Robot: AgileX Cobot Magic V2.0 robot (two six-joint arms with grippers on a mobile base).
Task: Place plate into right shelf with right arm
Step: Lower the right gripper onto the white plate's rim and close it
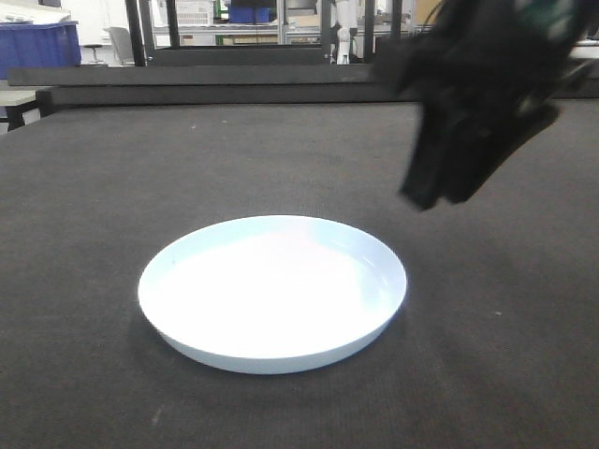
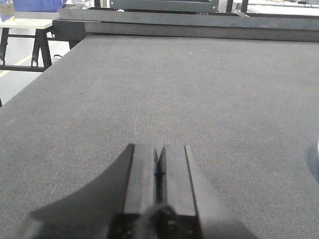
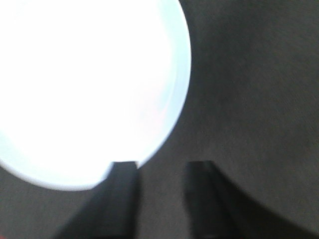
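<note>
- The white plate (image 1: 272,295) lay flat and ungrasped on the dark table (image 1: 112,187), nearest the front camera.
- The right gripper (image 3: 161,168) hung over its right rim, jaws parted and empty. Its wrist view placed the plate ahead and left.
- Only the left wrist view showed the left gripper (image 2: 159,154), jaws together, holding nothing.

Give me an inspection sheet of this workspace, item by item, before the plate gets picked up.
Surface: dark textured tabletop.
Job's things: white plate lying flat on the tabletop, empty; shelf not seen.
Clutter: nothing seen.
Grippers: right gripper above the tabletop by the plate's rim, jaws open, holding nothing; left gripper held level well above the tabletop, jaws shut, holding nothing.
Cables: nothing seen.
Surroundings: black rails along the far edge; blue crate at far left.
</note>
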